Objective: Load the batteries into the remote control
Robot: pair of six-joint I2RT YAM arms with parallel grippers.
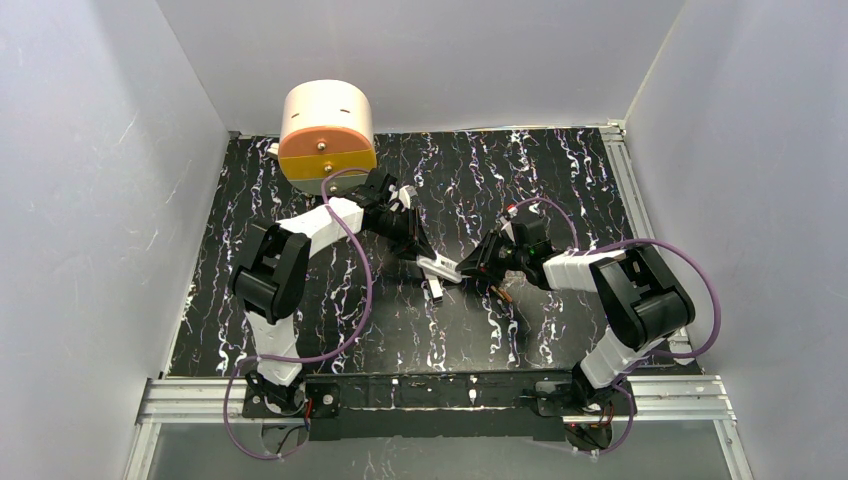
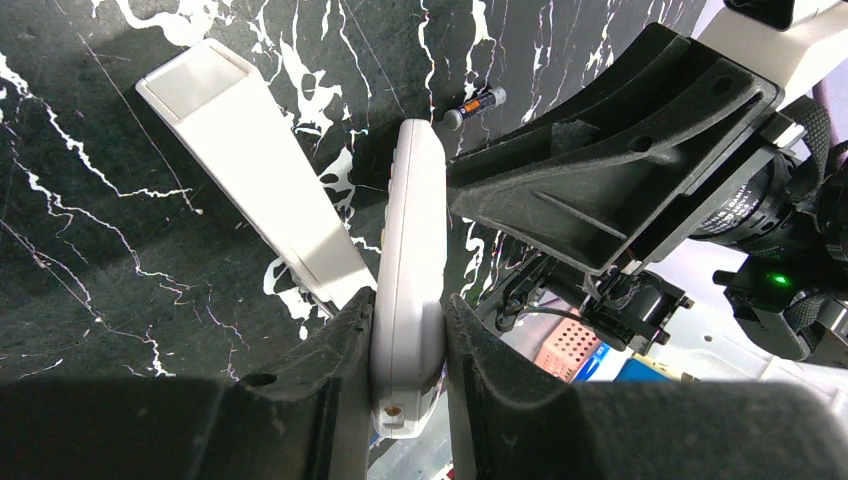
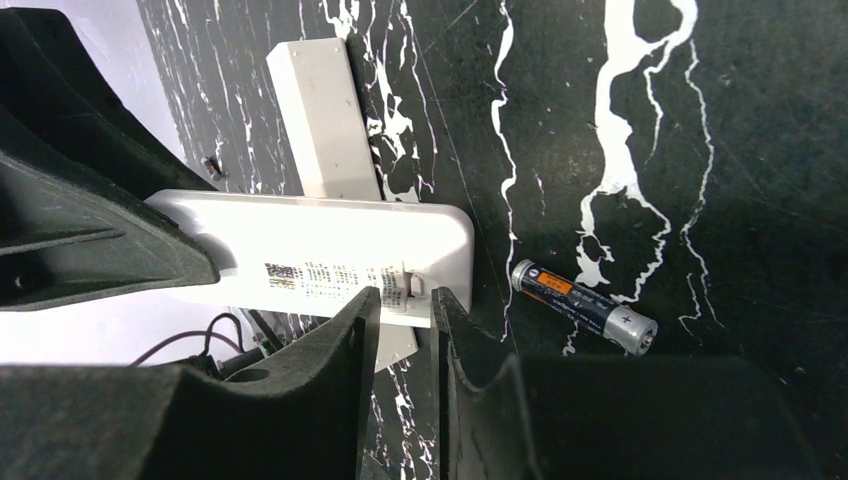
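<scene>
The table (image 1: 560, 180) has a black top veined with white, walled in by pale panels on three sides. A plain white bar (image 2: 250, 170) lies flat near its middle, and one battery (image 3: 584, 304), orange-banded with silver ends, lies on its side close by. A cream drum (image 1: 326, 135) with an orange face stands at the far left corner.

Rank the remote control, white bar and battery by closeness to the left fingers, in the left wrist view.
1. Remote control, clamped between the left fingers.
2. White bar, beside it at picture left.
3. Battery, beyond the remote's far tip.
</scene>
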